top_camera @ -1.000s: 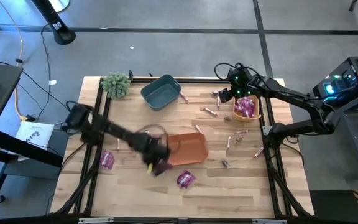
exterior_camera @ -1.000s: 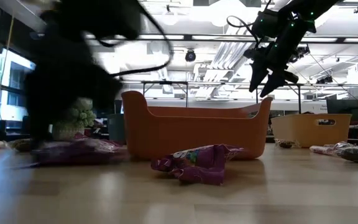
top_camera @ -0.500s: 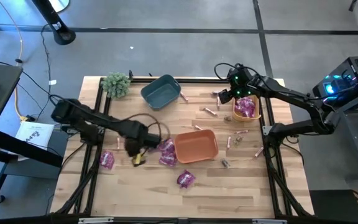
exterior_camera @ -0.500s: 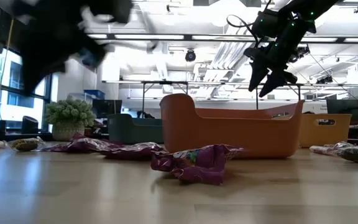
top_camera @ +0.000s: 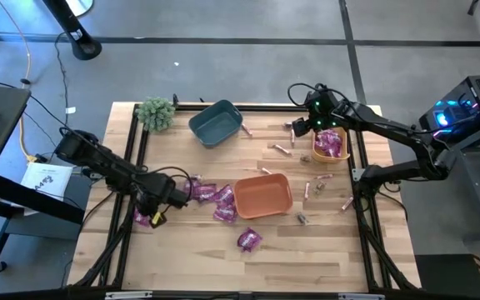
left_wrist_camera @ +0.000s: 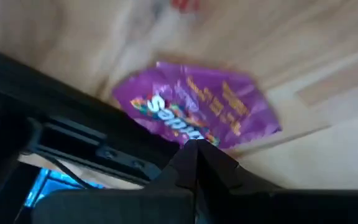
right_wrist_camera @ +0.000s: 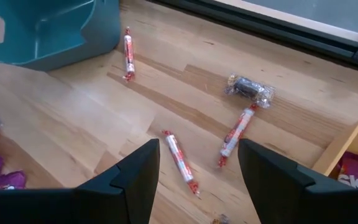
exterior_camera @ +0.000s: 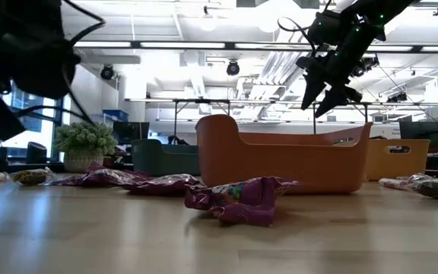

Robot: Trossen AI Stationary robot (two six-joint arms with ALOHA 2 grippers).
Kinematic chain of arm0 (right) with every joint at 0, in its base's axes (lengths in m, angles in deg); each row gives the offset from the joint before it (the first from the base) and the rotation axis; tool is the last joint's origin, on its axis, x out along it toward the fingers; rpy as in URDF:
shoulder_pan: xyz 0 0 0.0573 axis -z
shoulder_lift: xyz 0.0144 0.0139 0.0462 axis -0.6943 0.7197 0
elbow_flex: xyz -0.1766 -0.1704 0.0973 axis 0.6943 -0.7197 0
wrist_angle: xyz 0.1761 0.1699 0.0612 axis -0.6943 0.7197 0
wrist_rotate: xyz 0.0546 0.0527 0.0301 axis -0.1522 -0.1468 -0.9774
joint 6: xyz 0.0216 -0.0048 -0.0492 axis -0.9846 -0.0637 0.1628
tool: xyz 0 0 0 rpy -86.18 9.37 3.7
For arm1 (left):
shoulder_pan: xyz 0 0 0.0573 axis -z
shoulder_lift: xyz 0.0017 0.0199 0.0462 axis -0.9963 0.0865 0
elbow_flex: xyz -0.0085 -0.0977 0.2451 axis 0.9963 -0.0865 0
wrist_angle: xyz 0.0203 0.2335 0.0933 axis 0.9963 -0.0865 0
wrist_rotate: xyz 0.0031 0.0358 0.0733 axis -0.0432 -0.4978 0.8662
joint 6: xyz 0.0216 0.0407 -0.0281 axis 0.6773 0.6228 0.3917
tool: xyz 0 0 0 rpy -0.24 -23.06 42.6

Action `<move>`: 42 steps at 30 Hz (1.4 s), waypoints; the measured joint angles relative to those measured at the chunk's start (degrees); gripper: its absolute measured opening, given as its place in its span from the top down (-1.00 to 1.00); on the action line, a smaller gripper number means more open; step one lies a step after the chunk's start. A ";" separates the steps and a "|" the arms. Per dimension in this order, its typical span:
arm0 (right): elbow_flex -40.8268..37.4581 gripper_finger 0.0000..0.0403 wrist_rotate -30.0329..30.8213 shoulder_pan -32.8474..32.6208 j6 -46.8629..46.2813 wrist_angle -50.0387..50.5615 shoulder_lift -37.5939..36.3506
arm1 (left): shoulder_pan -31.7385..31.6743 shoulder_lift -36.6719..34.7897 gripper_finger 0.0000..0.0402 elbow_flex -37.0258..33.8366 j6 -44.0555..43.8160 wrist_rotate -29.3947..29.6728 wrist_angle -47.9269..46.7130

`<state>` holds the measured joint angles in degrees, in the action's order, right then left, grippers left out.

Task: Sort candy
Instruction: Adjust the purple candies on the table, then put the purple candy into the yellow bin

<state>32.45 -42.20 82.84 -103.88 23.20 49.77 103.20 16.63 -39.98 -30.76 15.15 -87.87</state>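
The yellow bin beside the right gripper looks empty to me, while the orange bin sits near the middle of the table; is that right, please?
Not quite. The yellow bin is not empty: the high view shows magenta-purple packets inside it, and the right wrist view catches one at its edge. The rest holds: it sits beside the right gripper, and the orange bin is near the table's middle.

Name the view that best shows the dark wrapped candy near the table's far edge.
The right wrist view: the dark wrapped candy lies plain and close there. The high view gives only a speck; the low and left wrist views miss it.
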 joint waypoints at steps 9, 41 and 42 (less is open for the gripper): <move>0.00 -0.05 0.75 -0.02 -2.64 -0.99 0.00 | 0.09 1.78 1.00 -7.10 -3.14 -7.89 11.45; 0.00 -0.05 1.27 -1.11 -4.15 -3.38 0.02 | -14.13 -11.58 0.91 12.21 17.34 24.57 23.59; 0.00 -0.05 1.87 -1.27 -4.13 -3.40 0.02 | -13.95 -11.67 0.86 12.19 17.88 26.20 21.13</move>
<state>32.45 -40.32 81.56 -108.02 19.79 49.79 89.26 4.96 -27.79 -12.88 41.35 -66.75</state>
